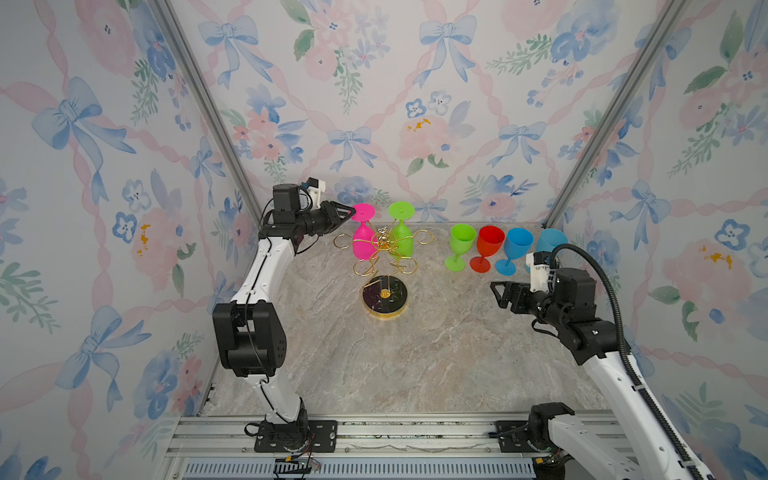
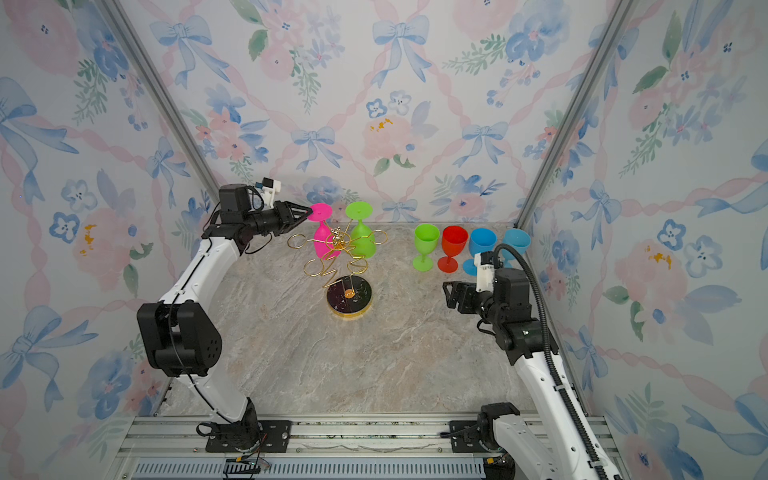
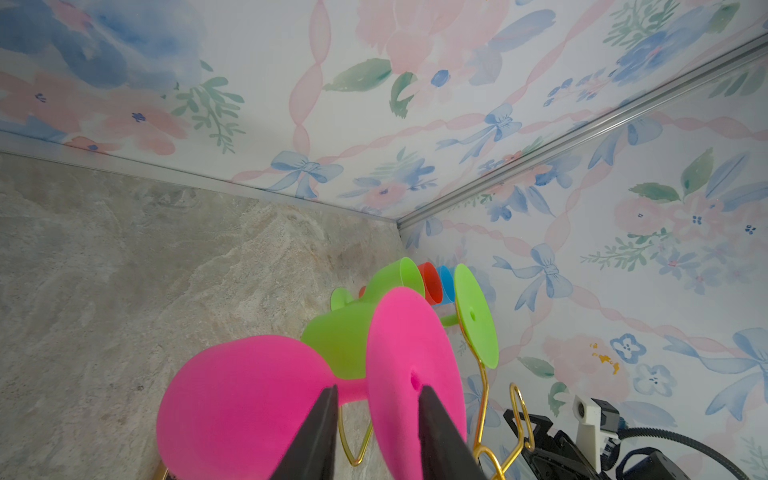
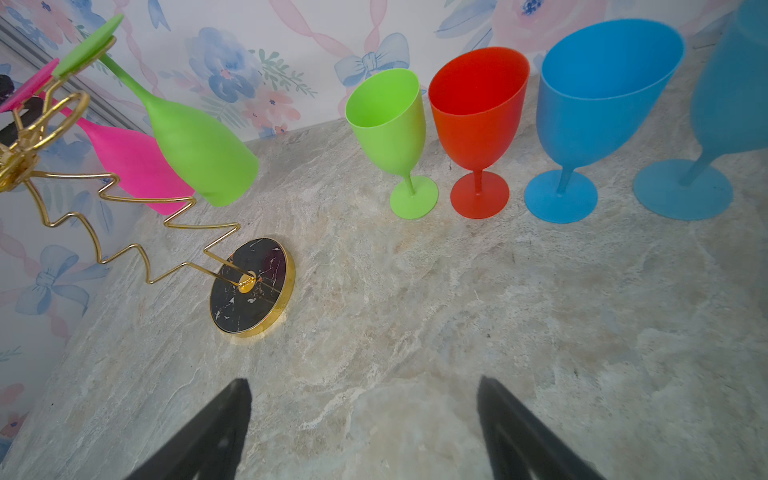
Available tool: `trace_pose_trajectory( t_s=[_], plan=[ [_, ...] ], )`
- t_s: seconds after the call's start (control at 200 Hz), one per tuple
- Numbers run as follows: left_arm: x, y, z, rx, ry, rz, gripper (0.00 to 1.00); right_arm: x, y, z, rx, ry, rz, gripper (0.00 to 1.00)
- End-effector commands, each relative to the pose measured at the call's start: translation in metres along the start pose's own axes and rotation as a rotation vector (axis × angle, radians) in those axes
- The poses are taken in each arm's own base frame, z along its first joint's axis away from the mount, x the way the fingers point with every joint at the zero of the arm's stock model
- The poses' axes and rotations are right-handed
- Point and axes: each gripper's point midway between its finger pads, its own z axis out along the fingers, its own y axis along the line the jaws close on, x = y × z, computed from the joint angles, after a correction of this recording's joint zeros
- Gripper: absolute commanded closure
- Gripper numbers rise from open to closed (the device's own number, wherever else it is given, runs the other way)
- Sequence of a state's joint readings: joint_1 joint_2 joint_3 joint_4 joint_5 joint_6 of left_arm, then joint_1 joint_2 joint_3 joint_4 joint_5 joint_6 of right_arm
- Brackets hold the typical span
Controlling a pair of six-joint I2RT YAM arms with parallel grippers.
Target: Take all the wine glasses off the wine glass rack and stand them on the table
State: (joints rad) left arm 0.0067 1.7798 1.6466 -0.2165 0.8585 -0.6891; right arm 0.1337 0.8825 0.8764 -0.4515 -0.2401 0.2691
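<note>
The left fingers (image 3: 320,432) stand partly open on either side of the round foot of the pink wine glass (image 3: 232,399). One finger sits on the stem side of the foot and its partner lies across the foot's outer face (whether either one actually presses the plastic cannot be told). The pink wine glass hangs upside down, foot uppermost, from a ring-ended arm on the far side of the wine glass rack (image 1: 383,242). Just beside it, on the neighbouring arm, the hanging green wine glass (image 1: 402,243) is held the same way. The rack's gold wire stem zigzags down to a round black base (image 1: 384,296) with a gold rim, which stands on the tabletop (image 1: 415,353).

The right fingers (image 4: 216,428) are spread wide with nothing between them. They are above the bare tabletop, to the right of the base and well apart from it. Beyond them, near the back wall, a row stands upright: the upright green glass (image 1: 460,245), the red glass (image 1: 488,247), the blue glass (image 1: 515,249) and the second blue glass (image 1: 550,240), which the right arm partly hides in both top views.
</note>
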Motion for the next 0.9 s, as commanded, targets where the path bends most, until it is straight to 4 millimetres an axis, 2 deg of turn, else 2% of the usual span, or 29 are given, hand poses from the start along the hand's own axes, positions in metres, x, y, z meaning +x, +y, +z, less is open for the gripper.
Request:
trace_pose_trajectory(
  t_s=[0.0, 0.425, 0.895],
  plan=[
    [-0.003, -0.007, 0.002, 0.022, 0.006, 0.005, 0.7, 0.003, 0.003, 0.0, -0.014, -0.001, 0.006, 0.13],
    [-0.003, -0.011, 0.0, 0.032, 0.008, 0.006, 0.84, 0.004, 0.002, 0.002, -0.01, 0.0, 0.011, 0.13],
    [-0.004, -0.025, -0.007, 0.064, 0.012, 0.01, 0.89, 0.005, 0.001, 0.004, -0.008, 0.003, 0.013, 0.12]
  ],
)
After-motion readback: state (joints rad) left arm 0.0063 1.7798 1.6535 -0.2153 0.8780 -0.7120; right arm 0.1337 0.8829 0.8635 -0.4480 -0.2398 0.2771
